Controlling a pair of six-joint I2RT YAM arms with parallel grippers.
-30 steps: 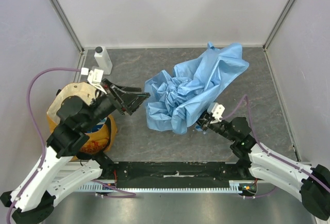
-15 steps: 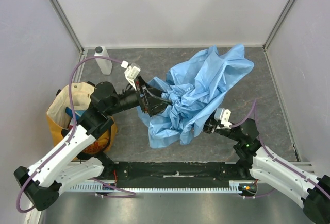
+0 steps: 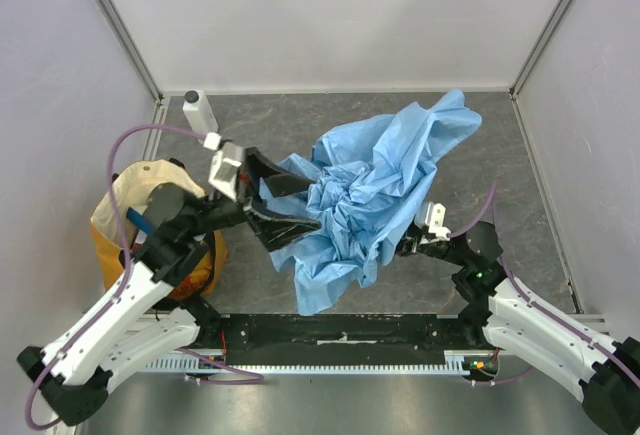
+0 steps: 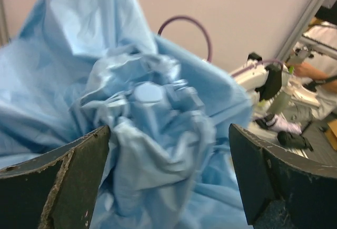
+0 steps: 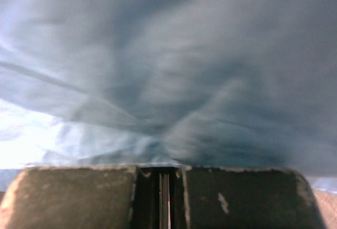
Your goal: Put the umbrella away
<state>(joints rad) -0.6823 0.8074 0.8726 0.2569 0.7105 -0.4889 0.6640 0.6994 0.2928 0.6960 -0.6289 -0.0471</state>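
The light sky-blue thin-fabric folding umbrella [image 3: 375, 185] is held up, crumpled, above the middle of the grey speckled tabletop [image 3: 250, 125]. One wing reaches toward the far right corner and a loose flap trails toward the near edge.

Your left gripper [image 3: 300, 205] is at the heap's left side with its jaws spread wide. They bracket the bunched centre and hold nothing. Your right gripper [image 3: 408, 247] is tucked under the near right edge of the cloth with its jaws together. In the right wrist view the creases run in to the fingertips, so it looks to have a thin fold pinched.

Expect this to handle as a light, limp and rather slick load. The fabric will slide, billow and give you no leverage. A pinch on one fold will drag a single panel rather than move the whole thing.

Any stiff frame is hidden under the cloth. The blocky lump in the left wrist view may be part of it, though you cannot be sure.

Take hold there, at the dense knot in the centre, where many layers gather and the grip has some bulk to bite on. Close gently, because thin ribs and seams could bend or tear if you yank. Keep the loose flaps from snagging on the yellow-and-cream tote bag [image 3: 120, 205] at the near left.
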